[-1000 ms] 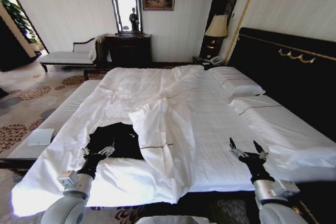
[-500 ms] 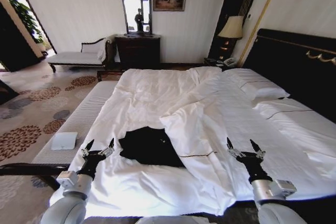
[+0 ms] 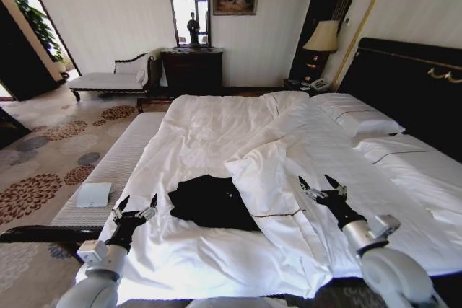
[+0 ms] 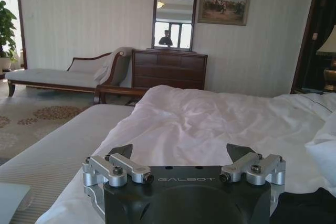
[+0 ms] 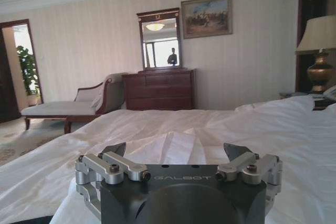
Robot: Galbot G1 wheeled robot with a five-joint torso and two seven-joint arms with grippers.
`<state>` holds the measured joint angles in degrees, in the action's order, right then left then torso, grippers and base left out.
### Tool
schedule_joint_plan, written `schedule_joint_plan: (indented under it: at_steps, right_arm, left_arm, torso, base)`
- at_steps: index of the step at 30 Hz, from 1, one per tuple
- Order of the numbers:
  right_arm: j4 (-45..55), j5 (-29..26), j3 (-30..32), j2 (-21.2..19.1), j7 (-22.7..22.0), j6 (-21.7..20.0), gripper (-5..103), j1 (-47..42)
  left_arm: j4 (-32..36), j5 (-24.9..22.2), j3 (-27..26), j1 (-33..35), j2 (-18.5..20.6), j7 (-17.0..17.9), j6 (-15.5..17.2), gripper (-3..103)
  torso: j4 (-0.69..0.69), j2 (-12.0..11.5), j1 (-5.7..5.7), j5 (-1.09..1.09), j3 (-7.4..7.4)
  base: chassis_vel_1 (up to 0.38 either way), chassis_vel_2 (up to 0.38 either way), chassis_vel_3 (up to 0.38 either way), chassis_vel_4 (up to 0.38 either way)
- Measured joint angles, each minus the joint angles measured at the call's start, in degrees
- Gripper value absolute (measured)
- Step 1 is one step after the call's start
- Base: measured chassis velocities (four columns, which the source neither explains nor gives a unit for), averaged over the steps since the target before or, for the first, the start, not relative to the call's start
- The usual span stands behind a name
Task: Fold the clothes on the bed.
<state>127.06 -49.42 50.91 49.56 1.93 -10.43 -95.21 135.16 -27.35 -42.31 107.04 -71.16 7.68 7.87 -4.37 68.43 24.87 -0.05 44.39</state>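
Clothes: the black T-shirt (image 3: 211, 202) lies crumpled on the white sheet in the lower middle of the head view, its right edge tucked under the folded-back corner of the white duvet (image 3: 271, 178). A dark sliver of it also shows at the lower right corner of the left wrist view (image 4: 307, 208).

Bed: the bed (image 3: 216, 124) fills the centre and right of the head view, with pillows (image 3: 361, 119) at the right against the black headboard (image 3: 404, 84).

Left pincer: the left pincer (image 3: 135, 210) hovers at lower left of the head view, just left of the T-shirt and apart from it. Its fingers are spread wide and hold nothing; the left wrist view shows the same wide gap (image 4: 181, 156) with bare white bedding beyond.

Right pincer: the right pincer (image 3: 321, 187) hangs at lower right of centre in the head view, over the duvet to the right of the T-shirt. Its fingers are spread wide and empty, as in the right wrist view (image 5: 176, 153).

Room: a bench (image 3: 108, 167) runs along the bed's left side with a small white pad (image 3: 94, 194) on it; a chaise (image 3: 112, 77), a dresser (image 3: 191, 70) and a lamp (image 3: 323, 37) stand along the far wall.
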Motion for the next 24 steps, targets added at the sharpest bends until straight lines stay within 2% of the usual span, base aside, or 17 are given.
schedule_joint_plan:
  at_steps: [2, 3, 6, 7, 11, 12, 14, 18, 19, 22, 24]
  right_arm:
    - [-3.94, -5.58, -1.80, -6.32, 0.74, -1.02, 100, 3.85]
    - [-3.94, -5.58, -1.80, -6.32, 0.74, -1.02, 100, 3.85]
    - [-9.36, -10.65, -7.08, -11.76, 1.66, -1.71, 100, 9.47]
    - [-9.36, -10.65, -7.08, -11.76, 1.66, -1.71, 100, 9.47]
    - [-15.89, -14.03, -14.39, -16.93, 3.23, -1.95, 100, 16.66]
    - [-17.58, -15.46, -16.56, -18.24, 3.64, -2.23, 103, 19.44]
    - [-18.59, -16.57, -18.10, -18.98, 3.96, -2.52, 103, 21.67]
    - [-24.35, -23.12, -27.66, -21.08, 5.63, -4.08, 95, 35.80]
    - [-24.35, -23.12, -27.66, -21.08, 5.63, -4.08, 95, 35.80]
    - [-28.92, -25.25, -35.54, -20.77, 6.77, -5.13, 95, 44.61]
    - [-30.00, -25.53, -37.44, -20.44, 6.98, -5.32, 94, 46.69]
  left_arm:
    - [-0.18, 0.70, -0.11, 0.77, -1.09, -0.40, -0.45, 100]
    - [-0.18, 0.70, -0.11, 0.77, -1.09, -0.40, -0.45, 100]
    - [-0.80, 1.31, -0.25, 1.58, -2.56, -1.23, -1.46, 100]
    - [-0.80, 1.31, -0.25, 1.58, -2.56, -1.23, -1.46, 100]
    - [-2.01, 1.90, 0.40, 1.65, -4.66, -1.87, -3.00, 100]
    - [-2.06, 1.88, 0.48, 1.62, -4.91, -1.89, -3.05, 100]
    - [-2.07, 1.85, 0.48, 1.58, -4.99, -1.89, -3.07, 100]
    - [-2.15, 1.72, -0.05, 1.37, -5.16, -1.89, -3.19, 100]
    - [-2.15, 1.72, -0.05, 1.37, -5.16, -1.89, -3.19, 100]
    - [-2.17, 1.78, -0.39, 1.67, -5.51, -1.95, -3.44, 100]
    - [-2.17, 1.84, -0.41, 1.77, -5.65, -2.01, -3.49, 100]
  torso:
    - [-0.03, 0.00, -0.01, 0.00, 0.00]
    - [-0.03, 0.00, -0.01, 0.00, 0.00]
    - [-0.03, 0.01, -0.02, 0.03, -0.01]
    - [-0.03, 0.01, -0.02, 0.03, -0.01]
    - [-0.04, 0.00, 0.00, 0.03, 0.00]
    - [-0.05, 0.00, 0.00, 0.03, 0.00]
    - [-0.04, 0.00, 0.00, 0.03, 0.00]
    - [-0.03, 0.00, -0.01, 0.01, -0.01]
    - [-0.03, 0.00, -0.01, 0.01, -0.01]
    - [-0.03, 0.00, 0.00, 0.01, 0.00]
    - [-0.03, 0.00, 0.00, 0.01, 0.00]
  base:
    - [0.000, 0.000, 0.000, 0.000]
    - [0.000, 0.000, 0.000, 0.000]
    - [0.000, 0.000, 0.000, 0.000]
    - [0.000, 0.000, 0.000, 0.000]
    - [0.000, 0.000, 0.000, 0.000]
    - [0.000, 0.000, 0.000, 0.000]
    - [0.000, 0.000, 0.000, 0.000]
    - [0.000, 0.000, 0.000, 0.000]
    - [0.000, 0.000, 0.000, 0.000]
    - [0.000, 0.000, 0.000, 0.000]
    - [0.000, 0.000, 0.000, 0.000]
